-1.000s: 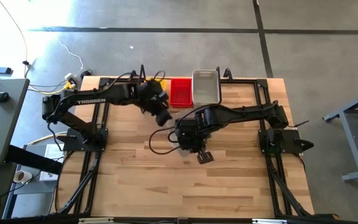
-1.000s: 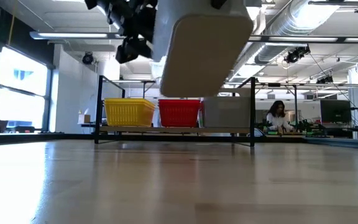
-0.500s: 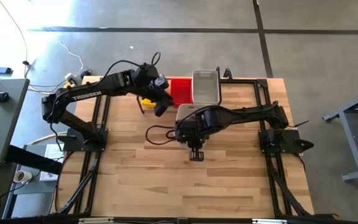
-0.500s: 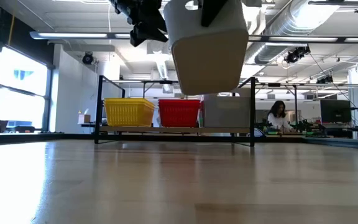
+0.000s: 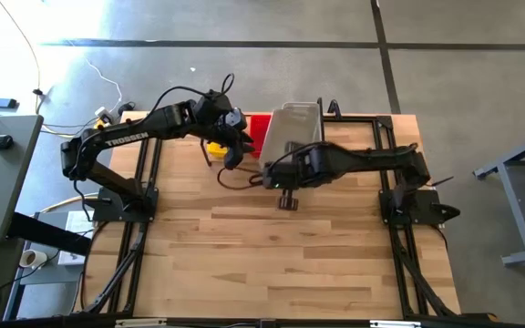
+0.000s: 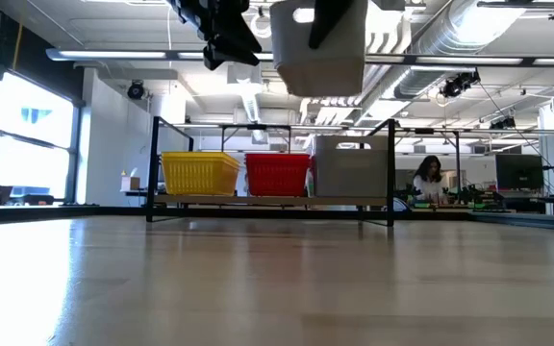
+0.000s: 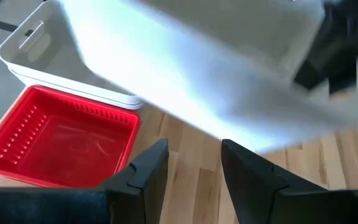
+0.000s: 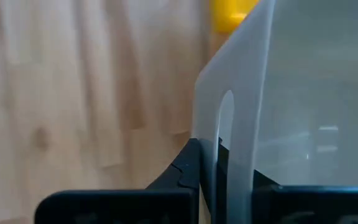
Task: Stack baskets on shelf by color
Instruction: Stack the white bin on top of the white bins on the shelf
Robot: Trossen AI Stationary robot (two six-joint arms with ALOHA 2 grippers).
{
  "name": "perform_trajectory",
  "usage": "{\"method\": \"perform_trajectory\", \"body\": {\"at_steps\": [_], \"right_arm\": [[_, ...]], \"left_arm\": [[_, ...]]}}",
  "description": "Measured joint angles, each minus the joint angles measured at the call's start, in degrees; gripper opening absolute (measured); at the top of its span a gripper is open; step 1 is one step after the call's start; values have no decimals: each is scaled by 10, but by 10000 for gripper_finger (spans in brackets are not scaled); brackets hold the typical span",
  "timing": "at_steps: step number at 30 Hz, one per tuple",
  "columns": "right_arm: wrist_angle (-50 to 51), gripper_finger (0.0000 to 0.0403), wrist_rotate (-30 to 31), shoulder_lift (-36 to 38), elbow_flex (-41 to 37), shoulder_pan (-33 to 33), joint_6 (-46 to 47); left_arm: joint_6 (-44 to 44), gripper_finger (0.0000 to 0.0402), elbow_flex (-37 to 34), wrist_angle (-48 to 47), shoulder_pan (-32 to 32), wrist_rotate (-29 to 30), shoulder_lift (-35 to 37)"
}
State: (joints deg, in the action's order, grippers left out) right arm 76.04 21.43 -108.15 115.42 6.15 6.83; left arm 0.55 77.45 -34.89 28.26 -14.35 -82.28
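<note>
Nearest the front of the worktop (image 5: 272, 264) nothing of the task is seen; the bare wood runs back to the arms. Past the middle, the right hand (image 8: 211, 163) is pressed together on the end wall of a grey basket (image 6: 317, 46), pinched at its handle slot, and the basket is carried high in the air. From above it is seen tilted, its long axis running roughly front to back. The shelf (image 6: 269, 200) stands along the far edge, and the grey stack (image 6: 352, 170) at its right end lies just beyond the carried basket; that is judged the relation on which the coming move turns, a short travel toward the far edge and then down. The right hand is the nearer one. The left hand (image 7: 191, 171) is spread and empty, held above the red stack (image 5: 261, 128), beside the carried basket.

On the shelf three stacks are counted: one yellow (image 6: 200, 173), one red, one grey. How many baskets sit in each cannot be told.
</note>
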Motion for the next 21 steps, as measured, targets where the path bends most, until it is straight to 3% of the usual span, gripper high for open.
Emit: {"method": "perform_trajectory", "body": {"at_steps": [5, 11, 21], "right_arm": [[7, 0, 57, 46, 0, -24, -51], [12, 0, 68, 87, 0, -74, -122], [-9, 0, -54, 91, 0, -180, -248]], "left_arm": [[-2, 140, 0, 1, 3, 2, 0], [-4, 140, 0, 10, 3, 7, 0], [-8, 140, 0, 23, 4, 71, 0]]}}
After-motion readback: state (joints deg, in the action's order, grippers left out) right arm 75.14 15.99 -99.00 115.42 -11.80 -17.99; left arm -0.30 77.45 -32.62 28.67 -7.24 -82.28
